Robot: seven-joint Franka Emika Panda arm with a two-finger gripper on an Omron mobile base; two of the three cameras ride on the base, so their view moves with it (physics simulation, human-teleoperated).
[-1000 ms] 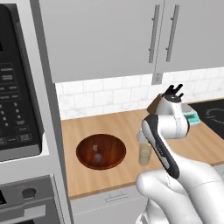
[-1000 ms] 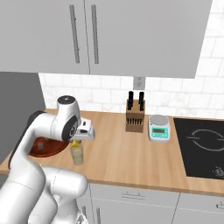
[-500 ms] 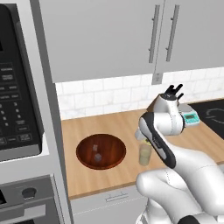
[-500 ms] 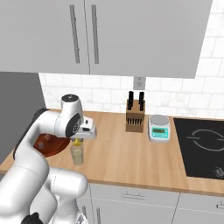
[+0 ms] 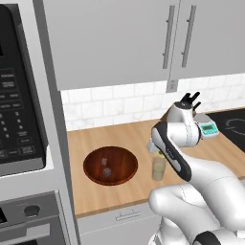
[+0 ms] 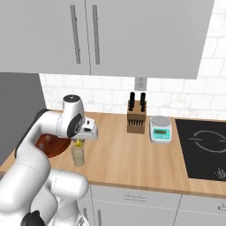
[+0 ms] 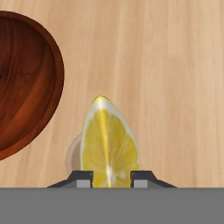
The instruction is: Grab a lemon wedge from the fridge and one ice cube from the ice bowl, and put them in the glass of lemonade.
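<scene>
Jaws clamped on the lemon wedge (image 7: pixel 108 144): in the hand view the two dark fingertips (image 7: pixel 81 178) sit either side of its base, cut face toward the camera, pointed end away. Gripper (image 6: pixel 80 142) hangs directly over the glass of lemonade (image 6: pixel 78 155); in the right base view the yellow wedge shows just above the rim, and contact with the glass cannot be told. In the hand view a sliver of the glass rim peeks out behind the wedge's left edge.

Glass stands upright on the wooden tabletop (image 5: pixel 206 150), pale yellow liquid inside. The ice bowl (image 5: pixel 110 165) sits just beside it on the robot's left, apart from the glass, with a few ice cubes (image 5: pixel 106 172) in its bottom.

Further along the tabletop to the right: knife block (image 6: pixel 136 118) against the tiled wall, small kitchen scale (image 6: pixel 160 129) next to it, then black cooktop (image 6: pixel 205 147). Grey wall cabinets (image 6: pixel 132 35) overhead.
</scene>
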